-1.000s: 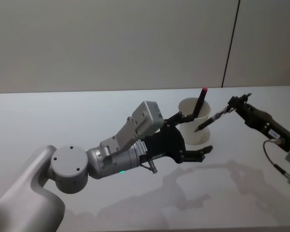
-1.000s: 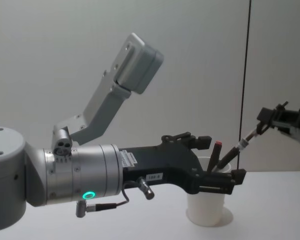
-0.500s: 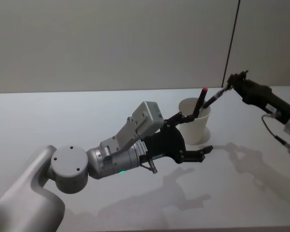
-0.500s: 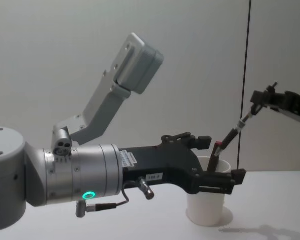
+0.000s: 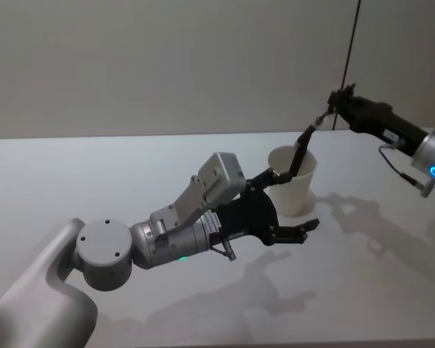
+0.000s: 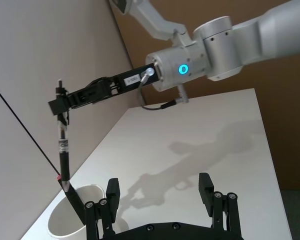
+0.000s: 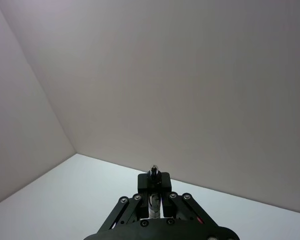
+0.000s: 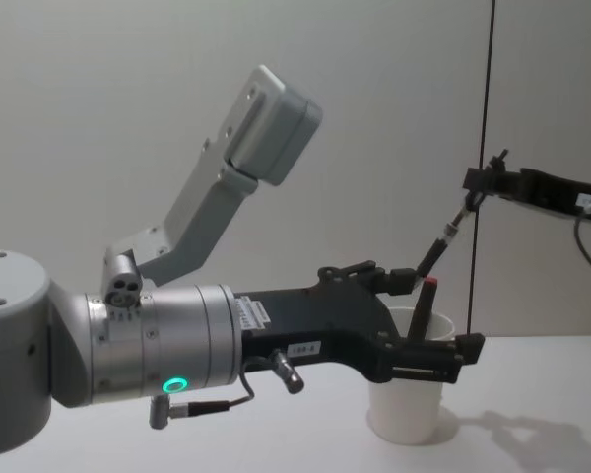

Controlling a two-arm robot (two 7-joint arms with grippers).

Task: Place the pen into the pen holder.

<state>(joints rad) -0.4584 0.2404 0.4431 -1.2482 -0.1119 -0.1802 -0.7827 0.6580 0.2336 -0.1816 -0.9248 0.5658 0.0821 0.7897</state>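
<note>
The pen holder [image 5: 299, 196] [image 8: 406, 409] [image 6: 60, 222], a white paper cup, stands on the table with a red-capped pen [image 8: 422, 313] [image 6: 76, 204] leaning inside it. My right gripper [image 5: 337, 101] [image 8: 476, 185] [image 6: 60, 102] [image 7: 153, 197] hangs high above and behind the cup, shut on the top end of a dark pen [image 5: 315, 127] [image 8: 443, 239] [image 6: 63, 145]. That pen slants down, its tip just over the cup's rim beside the red cap. My left gripper [image 5: 290, 203] [image 8: 433, 313] [image 6: 159, 190] is open and raised beside the cup, one finger close to its wall, holding nothing.
The white table [image 5: 362, 254] stretches bare to the right and front of the cup. A plain wall with a dark vertical seam [image 5: 351, 43] rises behind. My bulky left arm [image 5: 174, 232] reaches over the table's middle.
My right gripper has risen and moved back over the table with the pen. The pen's tip went from beside the cup's wall to over its mouth. The left arm has not moved.
</note>
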